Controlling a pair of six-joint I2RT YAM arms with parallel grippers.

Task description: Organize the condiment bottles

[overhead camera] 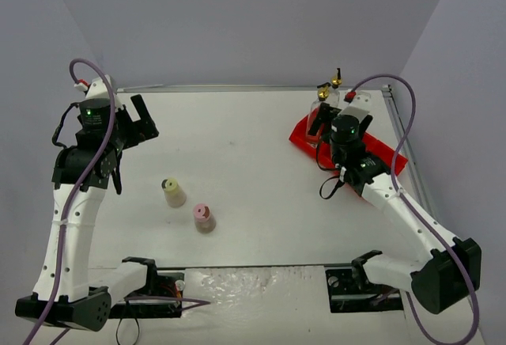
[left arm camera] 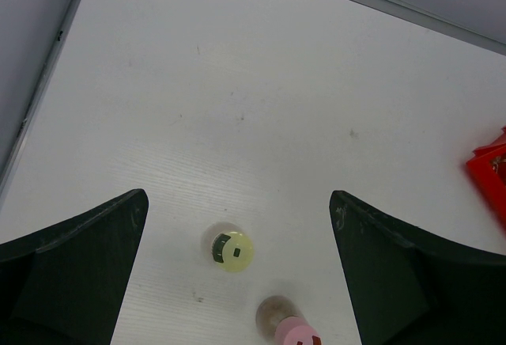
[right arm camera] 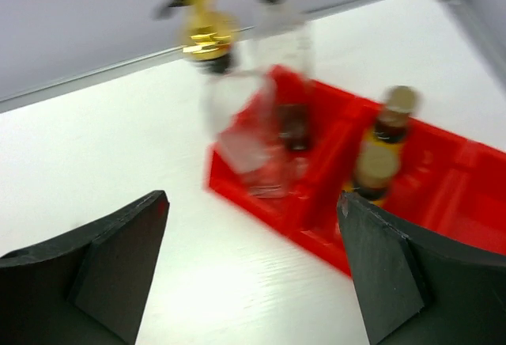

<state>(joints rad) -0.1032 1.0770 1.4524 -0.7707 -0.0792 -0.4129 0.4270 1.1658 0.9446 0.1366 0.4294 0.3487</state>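
Left gripper (left arm camera: 239, 199) and right gripper (right arm camera: 253, 199) both gaping empty, we are judging the squat cream bottle (overhead camera: 173, 193) light, slick, best pinched low around its body

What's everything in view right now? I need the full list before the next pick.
Tall glass bottles: two, clear with gold spouts, standing in the tray's far end.
Amber bottles: two visible, amber-yellow with a dark cap, in the tray beside the glass pair.
Cream bottle: one, cream, on the table left of centre.
Pink bottle: one, pink, on the table beside the cream one.
Tray: one, red, far right.
Table: one, white.
Left end effector: black, open, over the left side.
Right end effector: black, open, facing the tray.
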